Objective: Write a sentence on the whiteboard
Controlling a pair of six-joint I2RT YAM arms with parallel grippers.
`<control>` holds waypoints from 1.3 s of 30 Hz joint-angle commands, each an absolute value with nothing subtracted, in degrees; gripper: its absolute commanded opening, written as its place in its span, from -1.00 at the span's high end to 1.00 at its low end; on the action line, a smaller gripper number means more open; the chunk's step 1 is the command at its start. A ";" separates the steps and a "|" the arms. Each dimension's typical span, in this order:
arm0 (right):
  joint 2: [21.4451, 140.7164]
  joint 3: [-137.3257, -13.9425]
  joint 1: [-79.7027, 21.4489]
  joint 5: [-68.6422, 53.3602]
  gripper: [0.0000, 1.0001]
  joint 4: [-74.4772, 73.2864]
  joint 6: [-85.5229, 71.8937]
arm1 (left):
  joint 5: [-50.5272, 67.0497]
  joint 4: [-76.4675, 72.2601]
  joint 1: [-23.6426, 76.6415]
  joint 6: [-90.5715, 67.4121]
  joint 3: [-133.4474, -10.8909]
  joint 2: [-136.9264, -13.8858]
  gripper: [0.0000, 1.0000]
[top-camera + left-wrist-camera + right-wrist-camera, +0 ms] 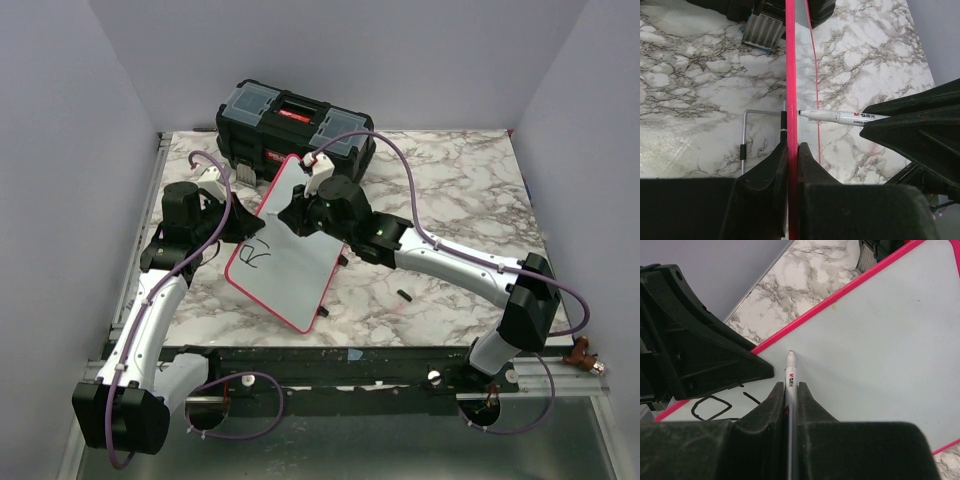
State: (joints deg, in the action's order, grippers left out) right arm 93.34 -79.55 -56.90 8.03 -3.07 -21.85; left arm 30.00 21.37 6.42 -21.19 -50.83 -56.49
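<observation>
The whiteboard, with a glossy white face and pink-red rim, is held tilted over the table's middle. My left gripper is shut on its left rim. In the left wrist view the rim runs edge-on between the jaws. My right gripper is shut on a thin white-and-black marker, whose tip rests on the board face. The marker also shows in the left wrist view. Of the sentence, one black letter like an "R" shows low on the board, partly seen in the right wrist view.
A black toolbox with red labels stands at the back, behind the board. A grey ridged block lies by it. A small black piece lies on the marble to the board's right. A bent wire stand sits behind the board.
</observation>
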 commanded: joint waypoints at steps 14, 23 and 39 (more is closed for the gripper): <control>93.52 -79.41 -56.61 2.21 0.99 -2.37 -23.03 | 28.72 22.15 6.95 -15.38 -50.35 -55.59 1.00; 93.03 -78.16 -56.67 0.76 0.99 -3.78 -23.55 | 28.65 22.11 6.94 -15.38 -50.27 -55.37 1.00; 91.82 -74.78 -56.63 2.53 0.99 -3.69 -24.76 | 28.57 22.06 7.01 -15.37 -50.36 -55.38 1.00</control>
